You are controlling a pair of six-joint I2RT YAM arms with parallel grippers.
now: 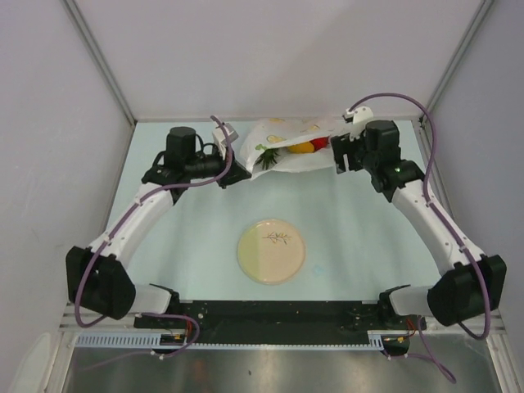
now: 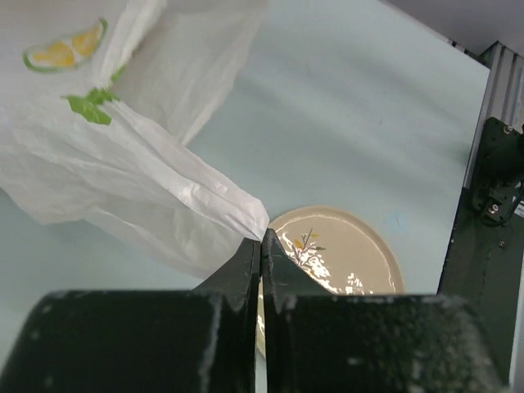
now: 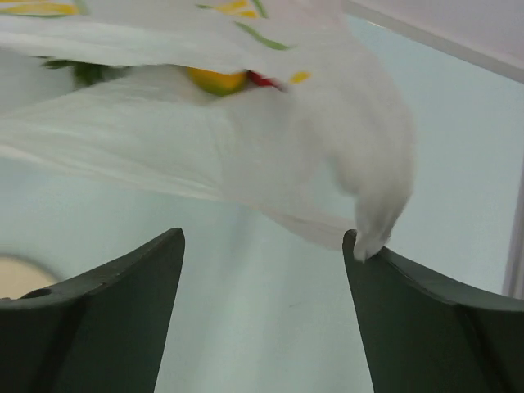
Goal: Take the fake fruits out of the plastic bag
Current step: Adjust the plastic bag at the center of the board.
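Closest to the lens, the left hand (image 2: 260,243) is pinched shut on a corner of the plastic bag (image 2: 123,172). I see the right hand (image 3: 264,237) standing open, with bag film touching it at one side. Bag lies lengthwise between both hands at the far side of the worktop (image 1: 352,229). Fake fruits (image 1: 301,148) sit inside, toward the right hand, which I judge the nearer for the reach.

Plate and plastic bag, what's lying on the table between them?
Nothing: in the top view, the table stretch between the plate and the plastic bag is bare.
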